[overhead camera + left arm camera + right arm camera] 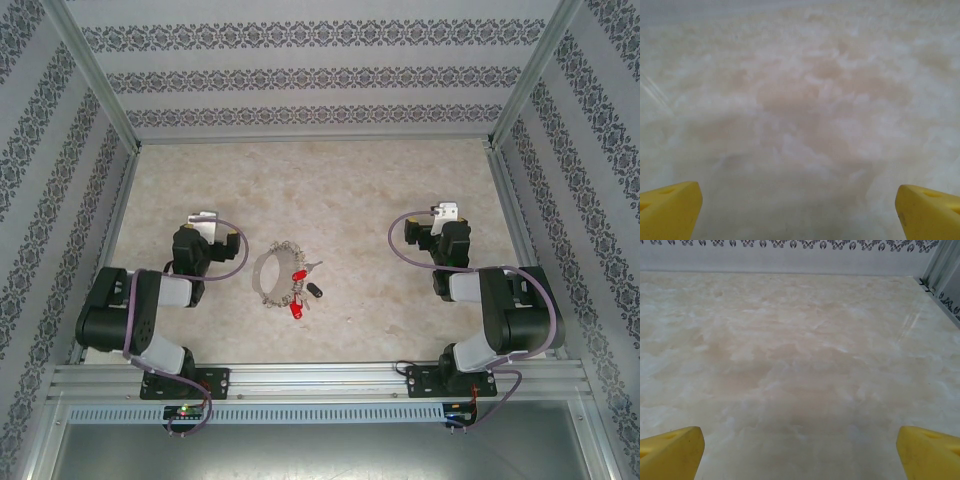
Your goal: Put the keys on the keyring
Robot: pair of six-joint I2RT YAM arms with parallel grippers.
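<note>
Three keys (299,277) lie on the table (400,180) against the right side of the keyring (257,272). The left gripper (799,214) and right gripper (800,454) gape wide, holding nothing. Flat, thin keys could slip when pinched, and the light ring may skid.

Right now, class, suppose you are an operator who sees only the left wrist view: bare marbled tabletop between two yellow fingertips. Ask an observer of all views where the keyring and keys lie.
Operator: Where is the keyring?
Observer: The keyring lies on the table between the arms, right of the left gripper.
Operator: And the keys?
Observer: The keys sit at its right rim: two red tags, one black head.
Operator: The right gripper?
Observer: Open and empty, over bare table farther right.
</note>
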